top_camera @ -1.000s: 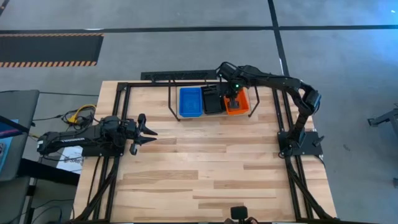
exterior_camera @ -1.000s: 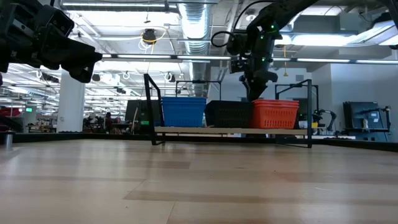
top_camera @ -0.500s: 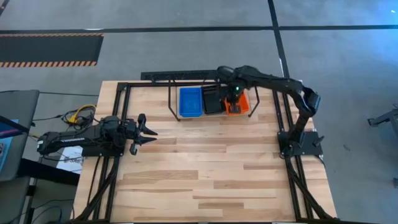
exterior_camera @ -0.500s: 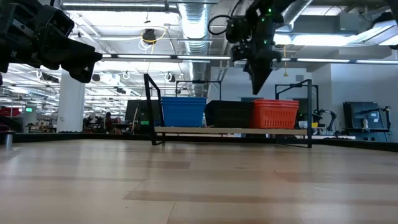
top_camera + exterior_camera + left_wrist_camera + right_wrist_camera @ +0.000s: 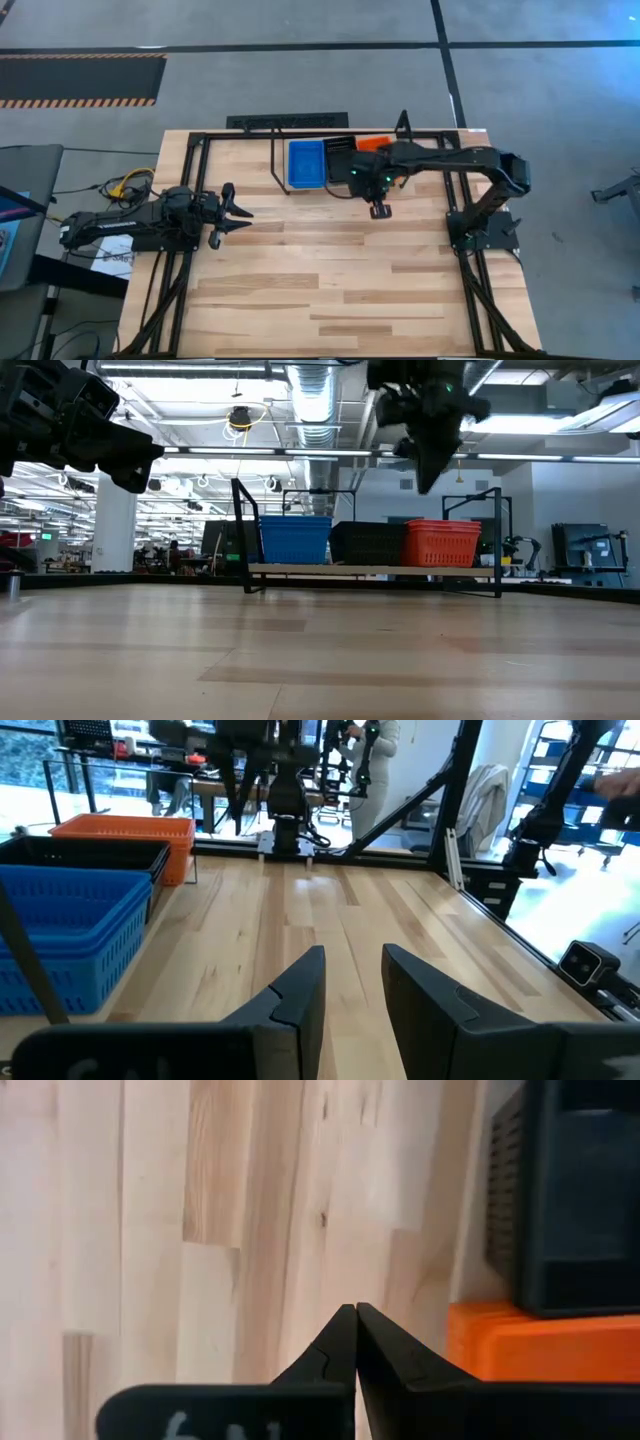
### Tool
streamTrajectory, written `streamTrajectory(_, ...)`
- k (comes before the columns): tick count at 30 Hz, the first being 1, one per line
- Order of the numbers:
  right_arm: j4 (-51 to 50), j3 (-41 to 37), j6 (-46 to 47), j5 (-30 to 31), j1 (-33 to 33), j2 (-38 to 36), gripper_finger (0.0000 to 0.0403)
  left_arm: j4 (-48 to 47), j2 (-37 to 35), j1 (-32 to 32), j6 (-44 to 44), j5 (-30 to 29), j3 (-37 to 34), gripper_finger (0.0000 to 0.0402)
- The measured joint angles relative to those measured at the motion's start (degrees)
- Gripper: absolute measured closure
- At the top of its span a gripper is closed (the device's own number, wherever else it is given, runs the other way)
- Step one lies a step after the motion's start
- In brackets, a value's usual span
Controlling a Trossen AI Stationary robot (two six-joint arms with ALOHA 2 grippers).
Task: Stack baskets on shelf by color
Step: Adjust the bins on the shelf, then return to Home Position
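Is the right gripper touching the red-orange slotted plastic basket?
Apart. Low view: right gripper hangs shut above the red-orange basket, background showing between them.

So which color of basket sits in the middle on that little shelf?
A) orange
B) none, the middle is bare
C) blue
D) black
D: in the low view the black baskets stand between the blue baskets and the orange baskets on the shelf.

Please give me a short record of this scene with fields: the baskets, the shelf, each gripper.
baskets: blue plastic slotted baskets, black ones, red-orange ones, side by side
shelf: narrow wooden board with black rod frame, carrying all baskets
right gripper: jaws shut, empty, above the table in front of the shelf
left gripper: jaws slightly apart, empty, at the table's left
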Motion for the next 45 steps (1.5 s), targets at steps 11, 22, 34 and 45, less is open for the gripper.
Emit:
streamTrajectory(11, 19.1, -22.91, -0.94, -1.01, -3.97, -12.12, 0.0374, -0.04, 0.0, -0.02, 0.23, -0.02, 0.0, 0.0313)
streamTrajectory(22, 19.57, -25.03, -3.84, -1.5, -9.42, -10.81, 0.0374, -0.02, -0.01, 0.0, 0.28, -0.07, 0.0, 0.0313)
streamTrajectory(34, 23.12, -25.04, -8.46, -1.84, -13.08, -9.38, 0.0374, -0.2, -0.02, -0.01, -0.14, -0.17, 0.0, 0.0313)
streamTrajectory(45, 23.85, -24.96, -2.79, -10.44, -12.98, -14.6, 0.0375, -0.42, 0.0, 0.0, -1.01, 0.3, 0.0, 0.0313)
